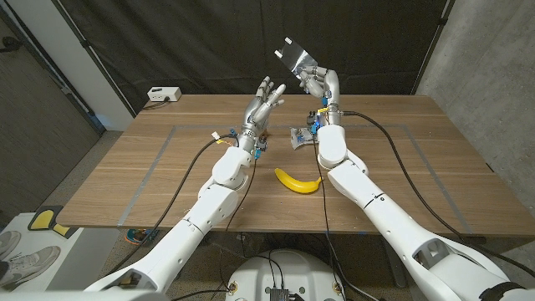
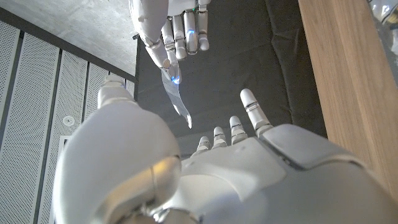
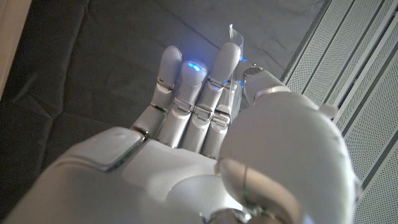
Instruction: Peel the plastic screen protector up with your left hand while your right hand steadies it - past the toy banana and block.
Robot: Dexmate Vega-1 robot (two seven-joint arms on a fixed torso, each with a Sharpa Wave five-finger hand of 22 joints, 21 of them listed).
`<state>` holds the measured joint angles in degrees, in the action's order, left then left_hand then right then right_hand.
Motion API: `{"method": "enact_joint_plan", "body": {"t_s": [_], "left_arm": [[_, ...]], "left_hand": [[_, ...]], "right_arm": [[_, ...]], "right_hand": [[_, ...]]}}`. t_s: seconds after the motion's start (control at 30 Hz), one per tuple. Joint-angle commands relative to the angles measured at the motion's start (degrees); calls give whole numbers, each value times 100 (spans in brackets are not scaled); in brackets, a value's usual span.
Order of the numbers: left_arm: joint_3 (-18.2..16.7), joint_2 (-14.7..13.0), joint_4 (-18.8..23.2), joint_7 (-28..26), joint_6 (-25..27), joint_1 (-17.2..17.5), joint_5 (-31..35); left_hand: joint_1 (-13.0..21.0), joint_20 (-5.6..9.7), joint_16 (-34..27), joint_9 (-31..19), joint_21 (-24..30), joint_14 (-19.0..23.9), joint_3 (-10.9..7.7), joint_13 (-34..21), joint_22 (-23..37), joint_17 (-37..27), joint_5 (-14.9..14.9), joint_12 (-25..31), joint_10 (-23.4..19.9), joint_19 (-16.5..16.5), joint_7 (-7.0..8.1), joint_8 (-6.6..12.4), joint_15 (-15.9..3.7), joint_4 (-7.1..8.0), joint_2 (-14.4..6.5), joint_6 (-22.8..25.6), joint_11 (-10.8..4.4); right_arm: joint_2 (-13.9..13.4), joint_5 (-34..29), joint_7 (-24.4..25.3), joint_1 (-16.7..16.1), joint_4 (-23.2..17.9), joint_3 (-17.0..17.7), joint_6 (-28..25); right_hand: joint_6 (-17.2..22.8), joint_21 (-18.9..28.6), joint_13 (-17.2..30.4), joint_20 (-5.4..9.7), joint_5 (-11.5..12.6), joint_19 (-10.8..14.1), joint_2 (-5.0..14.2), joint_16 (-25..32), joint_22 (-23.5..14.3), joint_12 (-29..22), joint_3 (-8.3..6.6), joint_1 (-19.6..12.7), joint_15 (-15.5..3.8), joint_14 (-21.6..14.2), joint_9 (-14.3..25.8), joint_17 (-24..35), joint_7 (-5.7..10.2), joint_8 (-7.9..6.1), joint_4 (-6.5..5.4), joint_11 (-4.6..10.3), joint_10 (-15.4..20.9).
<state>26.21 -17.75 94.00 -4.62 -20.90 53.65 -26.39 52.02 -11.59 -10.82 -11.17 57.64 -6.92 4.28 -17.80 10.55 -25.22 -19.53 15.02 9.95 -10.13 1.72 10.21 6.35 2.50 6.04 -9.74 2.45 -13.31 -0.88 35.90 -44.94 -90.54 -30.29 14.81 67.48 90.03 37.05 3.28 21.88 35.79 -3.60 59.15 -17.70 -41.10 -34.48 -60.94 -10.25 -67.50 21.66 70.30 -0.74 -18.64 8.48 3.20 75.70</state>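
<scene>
The right robot hand (image 1: 319,84) is raised above the desk's (image 1: 167,167) far edge, pinching the protector (image 1: 294,57) so the clear sheet sticks up in the air. The left robot hand (image 1: 262,100) hovers beside it, fingers spread, holding nothing. The banana (image 1: 298,181) lies on the desk below. That pinch looks thin; I reckon a clumsy tug from the left could pull the film free or crease it.
</scene>
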Motion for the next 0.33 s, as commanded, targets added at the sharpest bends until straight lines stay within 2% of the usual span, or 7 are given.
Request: {"method": "enact_joint_plan", "body": {"t_s": [0.03,0.33], "left_arm": [[-423,-488,204,373,-216,304,-271],[-622,-568,217,468,-229,457,-513]], "left_hand": [[-82,-47,-23,-19,-32,-89,69,-7,33,12,-40,-17,164,-1329,34,59,7,24,-3,-538,47],[-189,-45,-30,-17,-87,-175,139,13,41,55,-62,-41,183,-1397,70,95,-30,94,-37,-482,28]], "right_arm": [[214,-612,599,-118,-277,-120,-332],[392,-778,677,-87,-244,-255,-425]], "right_hand": [[281,6,37,833,15,-19,41,42,-22,5,-98,-52,-241,-89,182,3,-200,7,43,11,18],[297,10,22,832,15,-28,44,50,-28,19,-99,-48,-242,-88,189,3,-189,12,43,15,28]]}}
